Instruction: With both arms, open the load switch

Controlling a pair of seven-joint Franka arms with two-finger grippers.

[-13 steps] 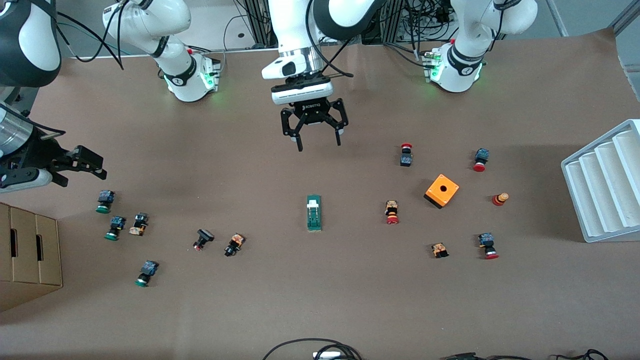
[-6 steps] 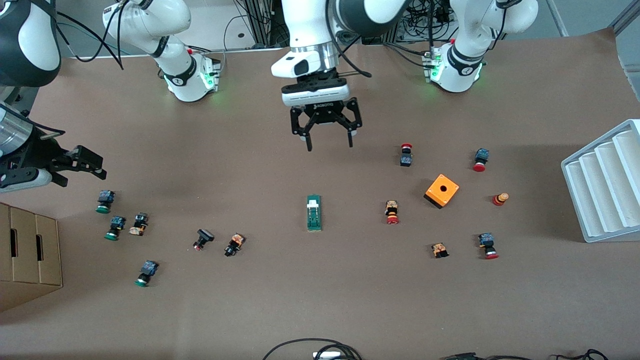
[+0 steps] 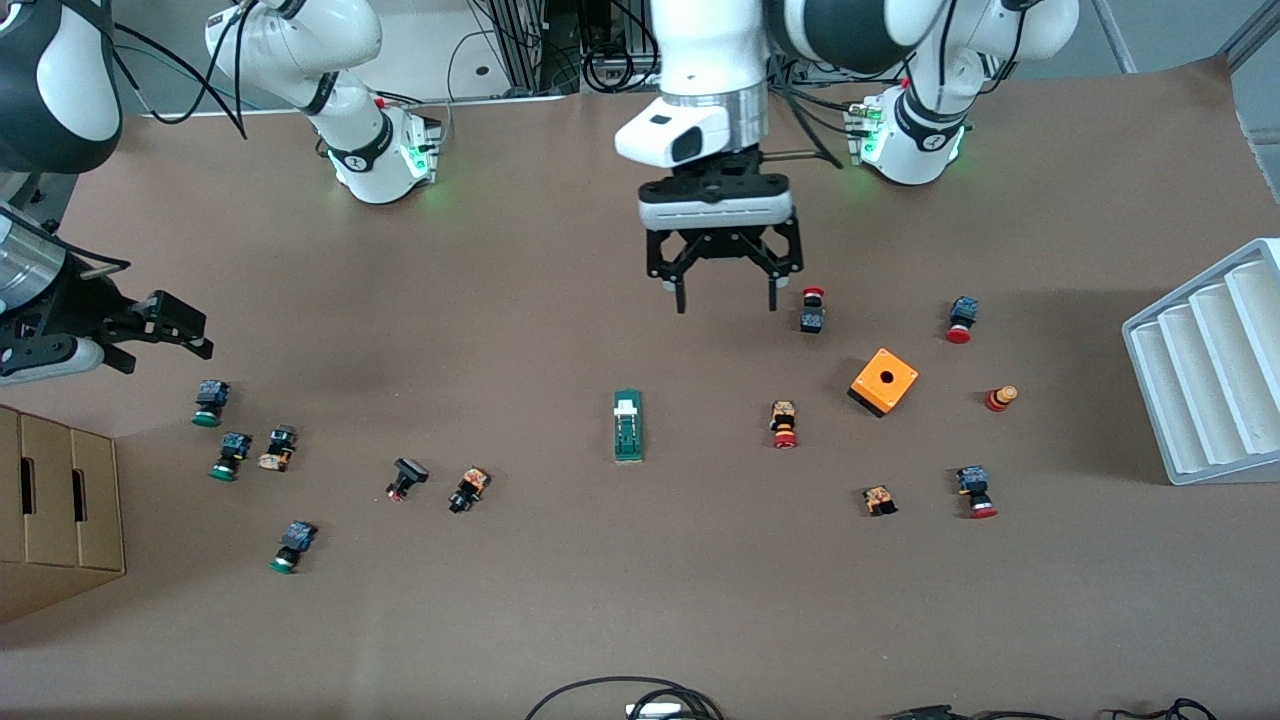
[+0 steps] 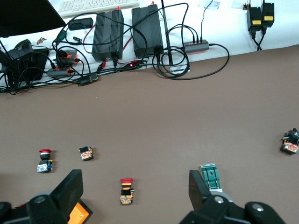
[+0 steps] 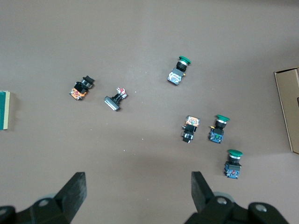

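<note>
The load switch (image 3: 628,425), a narrow dark-green block with a white tab, lies flat on the brown table about midway between the two arms' ends. My left gripper (image 3: 727,304) hangs open and empty over bare table, apart from the switch and toward the left arm's end. In the left wrist view the switch (image 4: 211,176) shows partly hidden by one finger of the open left gripper (image 4: 136,186). My right gripper (image 3: 165,340) waits open over the right arm's end of the table. The right wrist view shows this gripper (image 5: 138,183) empty, with the switch (image 5: 4,110) at the frame's edge.
An orange cube box (image 3: 884,381) and red-capped push buttons (image 3: 783,424) lie toward the left arm's end, near a white ribbed rack (image 3: 1210,370). Green-capped buttons (image 3: 208,402) and a cardboard box (image 3: 55,500) are at the right arm's end. Cables (image 3: 630,695) lie at the table's front edge.
My left gripper has travelled sideways toward the left arm's end of the table, still open. The right arm and the load switch have not moved.
</note>
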